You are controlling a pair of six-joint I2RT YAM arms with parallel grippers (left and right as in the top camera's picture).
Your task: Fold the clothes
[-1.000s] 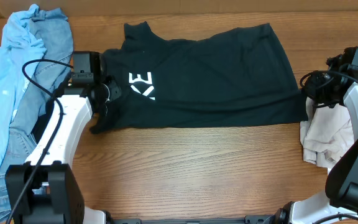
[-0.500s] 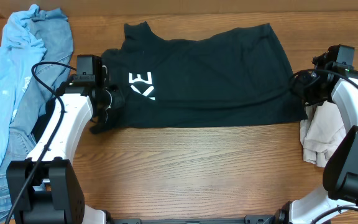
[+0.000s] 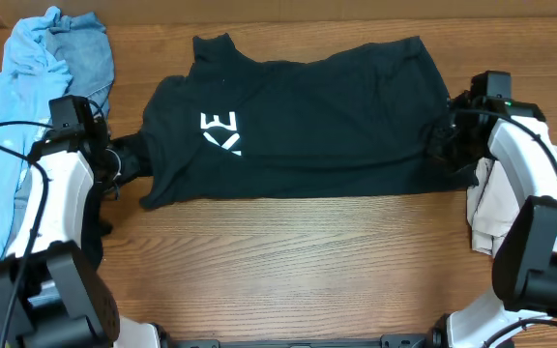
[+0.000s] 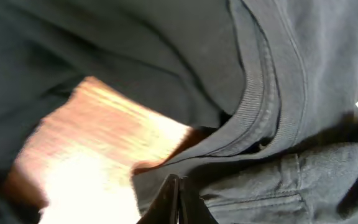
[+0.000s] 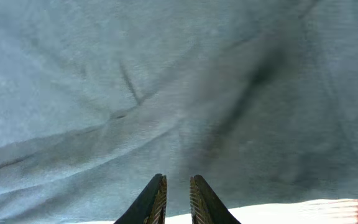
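A large black T-shirt (image 3: 327, 126) lies spread flat on the wooden table (image 3: 288, 261), its white letters (image 3: 220, 132) near the left end. At the shirt's left sleeve my left gripper (image 3: 129, 159) is shut. In the left wrist view its closed tips (image 4: 179, 180) pinch the edge of the sleeve fabric (image 4: 253, 124), with blurred bare wood to the left. My right gripper (image 3: 445, 145) is over the shirt's right edge. In the right wrist view its jaws (image 5: 176, 179) stand a narrow gap apart above the smooth black cloth (image 5: 166, 81), with nothing between them.
A heap of light-blue denim clothes (image 3: 22, 135) fills the table's left side, under and beside the left arm. An off-white garment (image 3: 501, 213) lies crumpled at the right edge beside the right arm. Bare wood runs along the front.
My left gripper has closed and drawn back to the left, from by the letters to the sleeve edge. My right gripper has moved left, off the off-white garment's side and onto the shirt's right edge.
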